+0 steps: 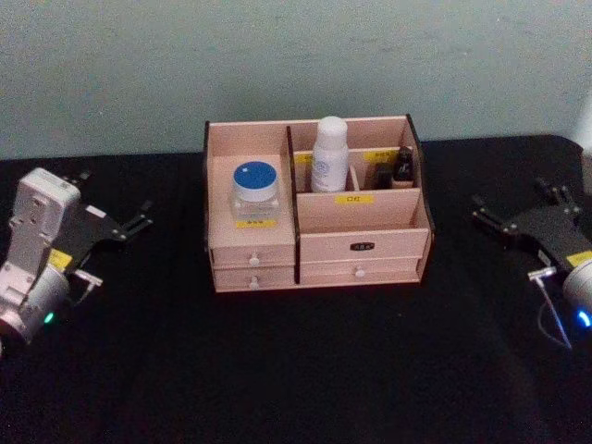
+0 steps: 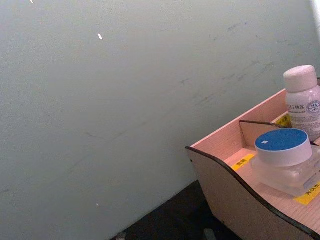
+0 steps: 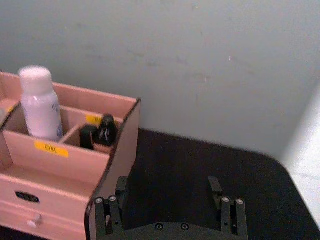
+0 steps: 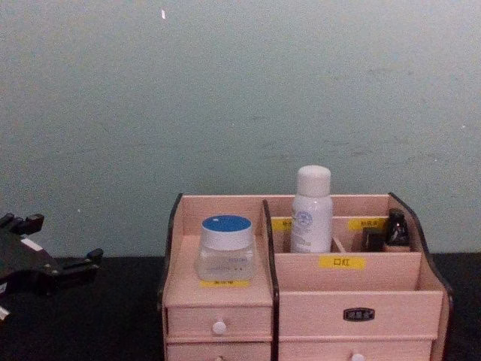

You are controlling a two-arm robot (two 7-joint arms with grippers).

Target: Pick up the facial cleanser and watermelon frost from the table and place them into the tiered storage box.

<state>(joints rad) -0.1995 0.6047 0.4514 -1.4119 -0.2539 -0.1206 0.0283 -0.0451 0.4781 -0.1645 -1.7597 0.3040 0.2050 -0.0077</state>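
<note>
The tiered storage box (image 1: pixel 407 245) (image 4: pixel 376 301) stands at the middle back of the black table. A clear jar with a blue lid (image 1: pixel 253 190) (image 2: pixel 285 155) (image 4: pixel 225 244) sits on the box's left shelf. In a rear compartment a white bottle with a white cap (image 1: pixel 329 153) (image 3: pixel 39 105) (image 4: pixel 311 210) stands upright. I cannot tell which of these is the facial cleanser or the watermelon frost. My left gripper (image 1: pixel 111 199) (image 4: pixel 60 239) rests open far to the left of the box. My right gripper (image 1: pixel 518 202) (image 3: pixel 170 197) is open far to its right. Neither holds anything.
A small dark bottle (image 1: pixel 403 166) (image 3: pixel 105 131) stands in the box's rear right compartment. The black tabletop (image 1: pixel 296 370) stretches in front of the box and to both sides. A pale green wall rises close behind the box.
</note>
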